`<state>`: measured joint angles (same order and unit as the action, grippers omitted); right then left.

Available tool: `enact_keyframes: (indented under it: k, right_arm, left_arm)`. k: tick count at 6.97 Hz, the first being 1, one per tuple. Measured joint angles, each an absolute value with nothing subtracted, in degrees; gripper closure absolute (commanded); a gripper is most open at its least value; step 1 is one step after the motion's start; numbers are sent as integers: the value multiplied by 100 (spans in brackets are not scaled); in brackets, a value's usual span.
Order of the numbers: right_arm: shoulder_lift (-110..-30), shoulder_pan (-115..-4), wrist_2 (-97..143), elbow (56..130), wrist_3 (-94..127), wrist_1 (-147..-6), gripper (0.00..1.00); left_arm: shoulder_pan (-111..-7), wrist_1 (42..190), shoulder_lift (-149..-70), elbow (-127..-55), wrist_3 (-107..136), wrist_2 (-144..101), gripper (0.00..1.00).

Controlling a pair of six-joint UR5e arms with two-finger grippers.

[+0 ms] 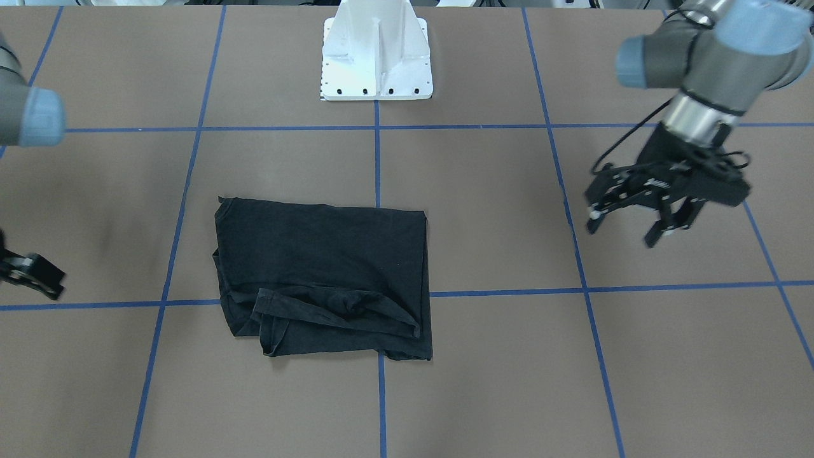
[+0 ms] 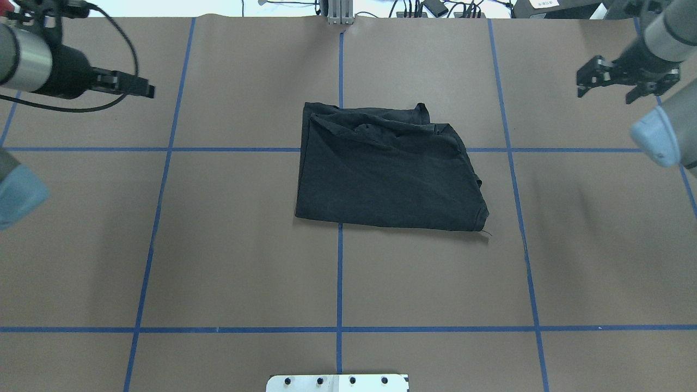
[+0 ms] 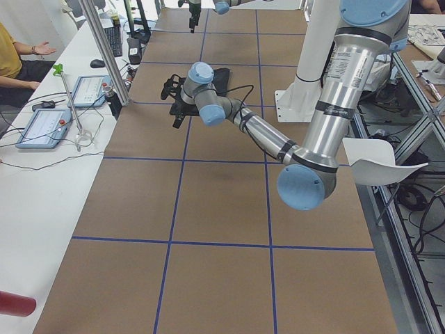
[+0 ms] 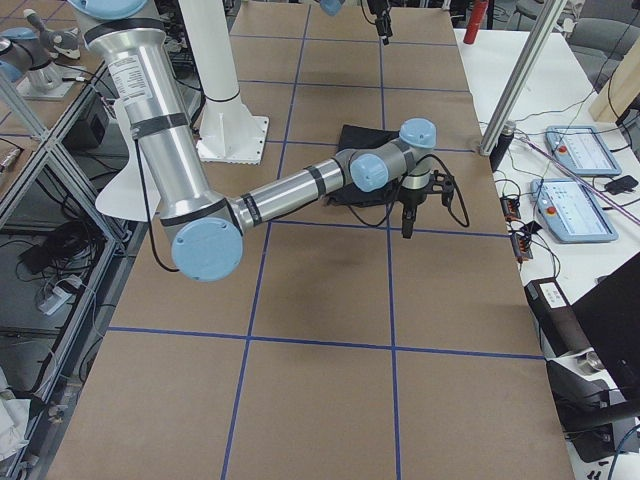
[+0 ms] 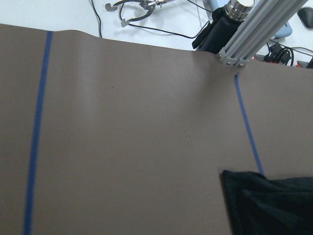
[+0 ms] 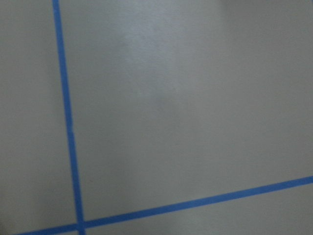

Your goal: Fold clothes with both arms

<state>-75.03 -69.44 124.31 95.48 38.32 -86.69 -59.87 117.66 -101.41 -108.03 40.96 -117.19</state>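
You see the white base (image 1: 378, 57) at top centre of the front view, and blue tape (image 1: 377, 159) gridding the brown table (image 1: 496, 369). The shirt (image 1: 324, 254) lies folded mid-frame, well apart from both grippers. Your left gripper (image 1: 623, 232), at right, has its fingers spread and empty. The right gripper (image 2: 606, 93), upper right overhead, is likewise spread and empty. The left wrist view catches a shirt corner at lower right, while the right wrist view shows only table and tape.
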Motion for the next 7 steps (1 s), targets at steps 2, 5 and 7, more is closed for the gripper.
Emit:
enact_keyframes:
  k: [2,5,7]
  right_arm:
    - [-8348,-7774,12801,9678,1973,-8764,0]
    - [-8953,-8478,12952,9655,108,-9067,0]
    - [-8998,-8630,13073,9676,-405,-9382,0]
  left_arm:
    - [-6857,11736,-9063,-10983,2234,-12290,0]
    - [-7715,11657,-8117,-10944,466,-12602,0]
    - [-8048,11231,-7916,-10921,-212,-13115,0]
